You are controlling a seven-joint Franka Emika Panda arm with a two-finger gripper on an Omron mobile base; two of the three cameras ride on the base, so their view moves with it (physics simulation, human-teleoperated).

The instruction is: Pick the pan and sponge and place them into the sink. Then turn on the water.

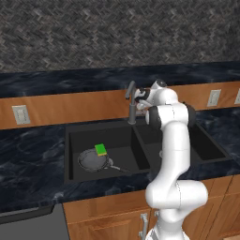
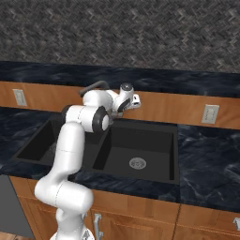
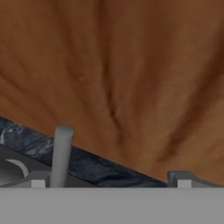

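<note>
Pan (image 1: 93,160) and sponge (image 1: 100,149) both lay in the left basin of the sink (image 1: 70,154), as we recorded from the left base view. We found the sponge resting at the pan's far rim, and the pan's thin handle pointed toward the central divider. We located the claw (image 1: 136,96) well above and behind these items, up at the faucet (image 1: 131,105) at the back edge of the black table (image 1: 28,154). We read the claw as released, its fingers spread wide and grasping nothing. In the hand view, we noted a grey upright rod (image 3: 61,155) just beside the left fingertip (image 3: 37,179), against the wooden backsplash (image 3: 131,78).
</note>
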